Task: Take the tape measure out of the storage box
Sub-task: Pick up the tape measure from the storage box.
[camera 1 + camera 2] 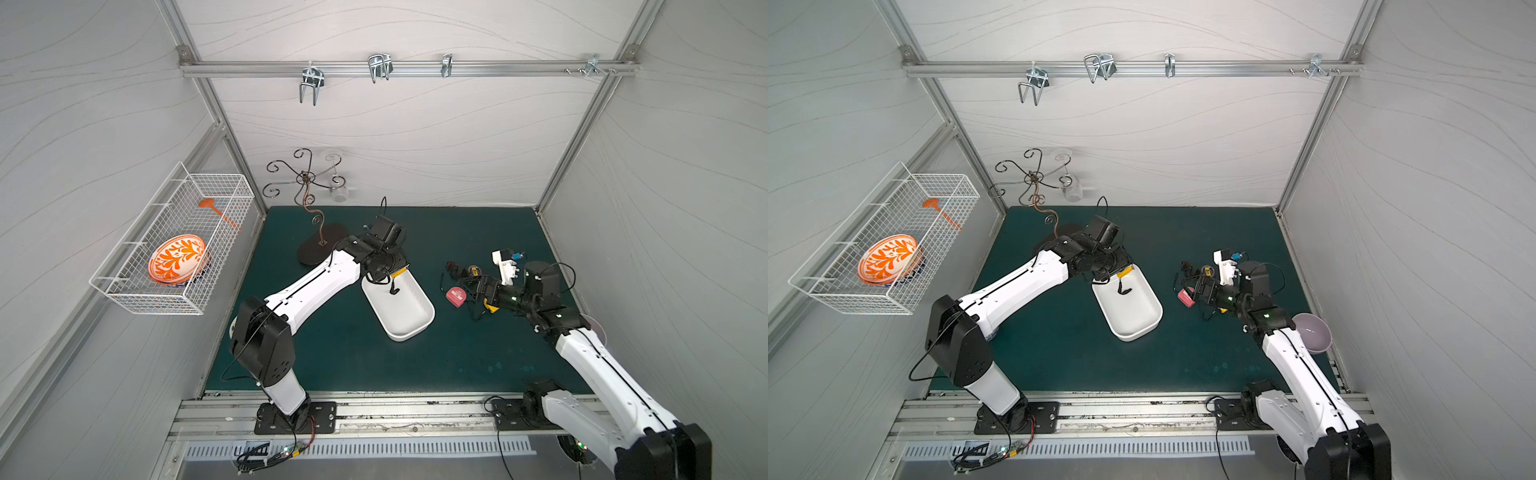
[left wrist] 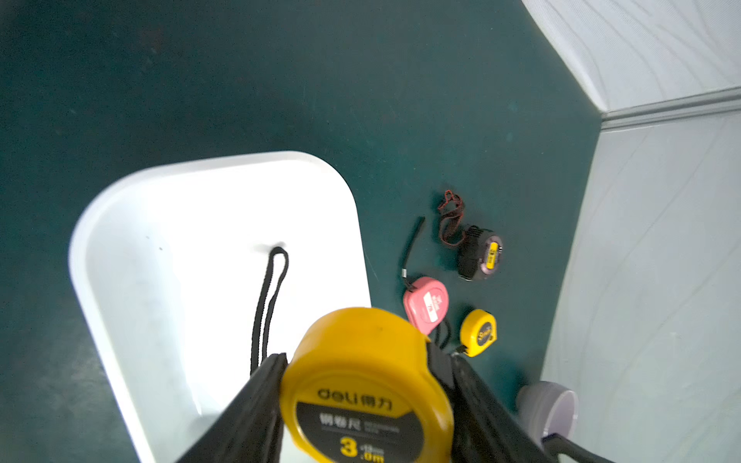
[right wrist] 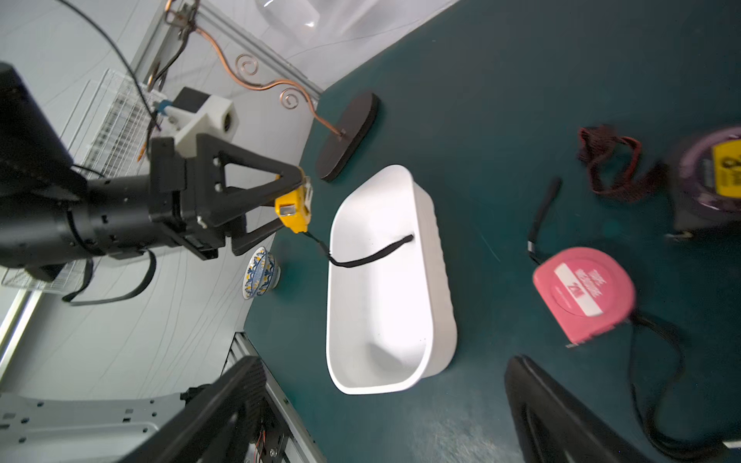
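A yellow tape measure [image 2: 361,385] sits clamped between the fingers of my left gripper [image 2: 365,360], which is shut on it. In both top views it shows as a yellow patch [image 1: 398,272] [image 1: 1124,272] raised over the far end of the white storage box [image 1: 415,332]. Its black strap [image 2: 268,304] hangs down into the box, whose floor [image 3: 381,312] is otherwise bare. My right gripper [image 1: 473,295] stands open to the right of the box, above the mat, with nothing between its fingers.
On the mat right of the box lie a pink tape measure [image 1: 456,297], a small yellow one [image 2: 478,332] and a dark one with a red strap [image 2: 481,254]. A lilac bowl [image 1: 1312,332] is at far right, a scrolled wire stand [image 1: 320,249] behind, a wire basket [image 1: 174,245] on the left wall.
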Robot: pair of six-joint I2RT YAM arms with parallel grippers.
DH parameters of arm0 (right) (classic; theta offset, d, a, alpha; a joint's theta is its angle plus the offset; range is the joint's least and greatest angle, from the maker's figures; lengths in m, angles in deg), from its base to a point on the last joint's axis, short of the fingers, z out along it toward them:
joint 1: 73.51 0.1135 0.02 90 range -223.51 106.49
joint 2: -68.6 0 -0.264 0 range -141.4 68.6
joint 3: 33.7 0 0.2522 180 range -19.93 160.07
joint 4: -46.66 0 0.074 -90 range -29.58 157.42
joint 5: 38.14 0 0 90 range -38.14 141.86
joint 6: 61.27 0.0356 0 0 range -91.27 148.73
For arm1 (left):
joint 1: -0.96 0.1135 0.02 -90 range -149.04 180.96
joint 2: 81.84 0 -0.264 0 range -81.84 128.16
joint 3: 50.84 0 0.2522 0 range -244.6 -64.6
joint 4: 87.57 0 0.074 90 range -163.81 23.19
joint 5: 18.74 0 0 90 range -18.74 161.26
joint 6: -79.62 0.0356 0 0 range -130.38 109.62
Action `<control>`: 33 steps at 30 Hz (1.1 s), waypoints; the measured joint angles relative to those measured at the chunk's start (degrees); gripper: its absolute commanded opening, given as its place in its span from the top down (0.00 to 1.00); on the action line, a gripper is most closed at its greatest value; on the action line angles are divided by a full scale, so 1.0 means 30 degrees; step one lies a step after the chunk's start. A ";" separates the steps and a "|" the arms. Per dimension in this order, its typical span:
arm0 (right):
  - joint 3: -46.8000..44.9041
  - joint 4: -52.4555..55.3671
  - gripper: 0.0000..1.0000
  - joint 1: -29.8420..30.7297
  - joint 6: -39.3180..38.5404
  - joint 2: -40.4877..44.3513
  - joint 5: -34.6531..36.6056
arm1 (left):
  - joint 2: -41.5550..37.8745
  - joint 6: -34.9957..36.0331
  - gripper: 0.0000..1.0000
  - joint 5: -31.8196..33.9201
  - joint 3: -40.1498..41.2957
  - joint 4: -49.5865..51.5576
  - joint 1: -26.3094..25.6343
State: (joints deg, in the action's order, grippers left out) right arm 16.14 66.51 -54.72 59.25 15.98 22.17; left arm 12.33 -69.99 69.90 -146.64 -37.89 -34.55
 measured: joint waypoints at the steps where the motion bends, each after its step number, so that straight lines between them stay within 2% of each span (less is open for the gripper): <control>1: -0.0029 -0.0466 0.02 0.0474 -0.0058 -0.0080 0.0168 | -0.0109 -0.0466 1.00 -0.0226 0.0146 -0.0262 -0.0007; 10: 0.0000 -0.4911 0.10 0.3373 -0.0474 -0.2586 0.1727 | -0.1129 -0.3526 1.00 -0.1574 0.0393 -0.2171 -0.0393; 22: 0.1902 -0.8291 0.20 0.5311 -0.0743 -0.6054 0.3490 | -0.1355 -0.4962 1.00 -0.1785 0.0393 -0.2834 -0.1428; 27: 0.2623 -0.8932 0.30 0.5676 -0.0845 -0.6674 0.3934 | -0.1355 -0.5217 1.00 -0.1785 0.0393 -0.3038 -0.1588; 33: 0.2674 -0.9486 0.48 0.5960 -0.0780 -0.7293 0.4415 | -0.1355 -0.5428 1.00 -0.1778 0.0393 -0.3475 -0.1603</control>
State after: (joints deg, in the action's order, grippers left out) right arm 24.16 38.05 -36.84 56.91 -5.90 35.42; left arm 8.27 -86.28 64.56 -145.46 -48.31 -39.35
